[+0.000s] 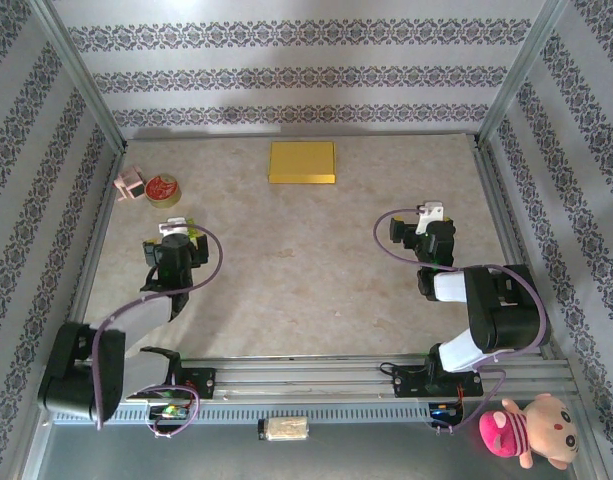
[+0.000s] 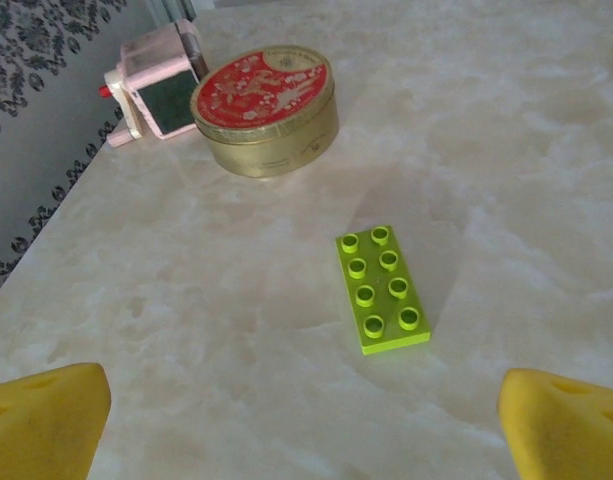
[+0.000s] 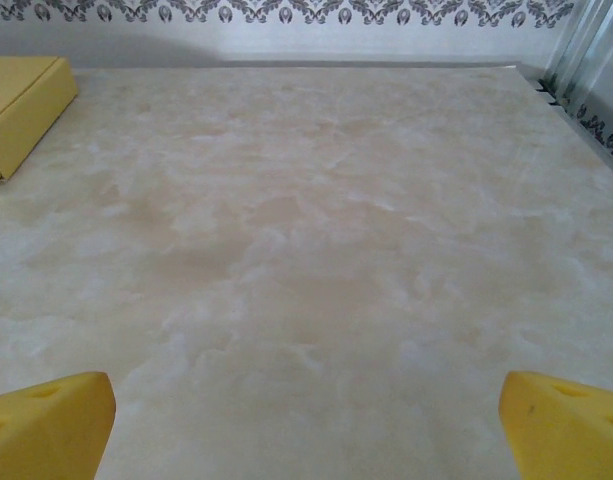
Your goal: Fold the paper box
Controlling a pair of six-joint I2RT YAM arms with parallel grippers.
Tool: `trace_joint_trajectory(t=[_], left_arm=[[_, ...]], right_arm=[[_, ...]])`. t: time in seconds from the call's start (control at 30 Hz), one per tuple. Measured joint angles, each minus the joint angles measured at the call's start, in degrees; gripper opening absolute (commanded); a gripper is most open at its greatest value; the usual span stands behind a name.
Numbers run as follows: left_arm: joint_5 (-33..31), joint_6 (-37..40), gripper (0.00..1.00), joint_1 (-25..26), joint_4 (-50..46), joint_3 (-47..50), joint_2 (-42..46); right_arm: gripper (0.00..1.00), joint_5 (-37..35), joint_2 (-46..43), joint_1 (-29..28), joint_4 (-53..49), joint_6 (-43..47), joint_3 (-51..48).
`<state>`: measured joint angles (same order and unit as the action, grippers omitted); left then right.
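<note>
The paper box [image 1: 302,162] lies closed and flat, a yellow rectangle at the back middle of the table; its near corner also shows at the far left of the right wrist view [image 3: 21,100]. My left gripper [image 1: 175,231] hovers at the left side of the table, open, its yellow fingertips [image 2: 46,420] wide apart with nothing between them. My right gripper [image 1: 429,214] sits at the right side, also open and empty, its yellow fingertips [image 3: 561,425] spread over bare table. Both grippers are well apart from the box.
A round red-lidded tin [image 1: 163,190] and a small pink object [image 1: 130,184] stand at the back left. A lime green studded brick [image 2: 382,288] lies just ahead of the left gripper. Patterned walls enclose the table [image 1: 306,280]; a pink plush toy [image 1: 526,430] sits off the front right.
</note>
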<state>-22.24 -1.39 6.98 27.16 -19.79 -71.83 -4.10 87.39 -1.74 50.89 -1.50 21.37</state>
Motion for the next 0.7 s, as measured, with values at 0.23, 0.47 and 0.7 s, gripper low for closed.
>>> trace_joint_trajectory(t=[0.23, 0.47, 0.7], left_arm=[[8.26, 1.38, 0.99, -3.13, 5.99, -5.81, -11.87], [16.22, 0.94, 0.99, -6.08, 9.73, -8.00, -16.85], [20.87, 0.96, 0.99, -6.73, 20.50, -3.96, -17.68]], right_arm=[[0.98, -0.22, 0.00, 0.00, 0.22, 0.00, 0.00], [0.98, -0.20, 0.00, 0.02, 0.35, 0.00, 0.00], [0.98, -0.20, 0.00, 0.02, 0.37, -0.02, 0.00]])
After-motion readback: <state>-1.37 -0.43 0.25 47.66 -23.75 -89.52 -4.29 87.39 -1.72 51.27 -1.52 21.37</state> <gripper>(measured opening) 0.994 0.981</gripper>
